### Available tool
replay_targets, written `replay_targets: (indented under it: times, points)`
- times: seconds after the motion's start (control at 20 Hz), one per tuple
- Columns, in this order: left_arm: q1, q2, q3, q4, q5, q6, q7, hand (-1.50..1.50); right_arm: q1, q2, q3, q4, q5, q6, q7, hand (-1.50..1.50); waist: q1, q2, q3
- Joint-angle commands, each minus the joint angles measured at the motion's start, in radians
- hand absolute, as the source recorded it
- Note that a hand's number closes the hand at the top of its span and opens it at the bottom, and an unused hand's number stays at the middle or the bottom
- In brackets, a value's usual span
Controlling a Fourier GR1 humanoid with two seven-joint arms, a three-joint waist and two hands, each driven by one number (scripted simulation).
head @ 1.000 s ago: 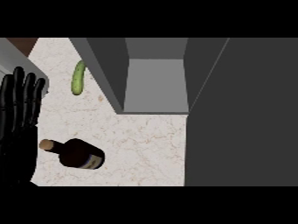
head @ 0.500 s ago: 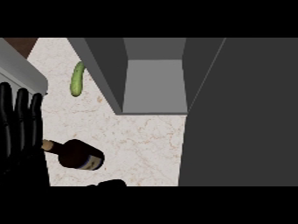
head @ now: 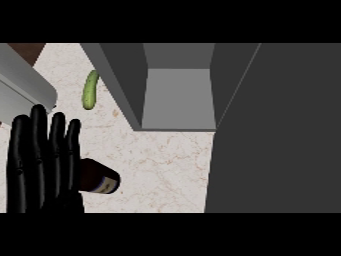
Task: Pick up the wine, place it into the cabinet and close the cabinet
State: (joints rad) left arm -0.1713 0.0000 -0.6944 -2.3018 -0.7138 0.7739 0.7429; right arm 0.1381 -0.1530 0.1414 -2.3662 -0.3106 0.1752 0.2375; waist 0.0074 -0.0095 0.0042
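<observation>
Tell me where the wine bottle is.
In the head view, the wine bottle lies low at the left, partly hidden by the left hand, nearer than the cucumber.

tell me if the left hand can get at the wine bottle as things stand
Probably yes: the left hand sits right over the wine bottle, straight fingers hiding its neck end, with nothing between them. The cucumber lies well clear.

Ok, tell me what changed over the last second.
The left hand shifted right, over the wine bottle, and now hides its neck; its fingers are straight and nothing is gripped. The bottle lies where it was, as does the cucumber, and the cabinet stays open.
</observation>
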Motion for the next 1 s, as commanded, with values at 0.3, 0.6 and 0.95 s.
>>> replay_targets:
  times: [0.3, 0.6, 0.95]
  points:
    - [-0.127, 0.000, -0.100, -0.150, -0.368, -0.053, 0.377, -1.50, -0.005, -0.003, -0.004, -0.086, -0.030, -0.032, 0.076, -1.50, 0.018, -0.011, 0.000]
    - [-0.314, 0.000, -0.055, -0.092, -0.486, -0.098, 0.540, -1.50, 0.021, 0.022, 0.062, -0.129, 0.020, -0.067, 0.094, -1.50, -0.001, -0.010, -0.001]
    - [-0.370, 0.001, -0.107, -0.155, -0.589, -0.207, 0.683, -1.50, -0.027, 0.002, 0.062, -0.086, 0.026, -0.048, 0.085, -1.50, 0.002, -0.011, 0.000]
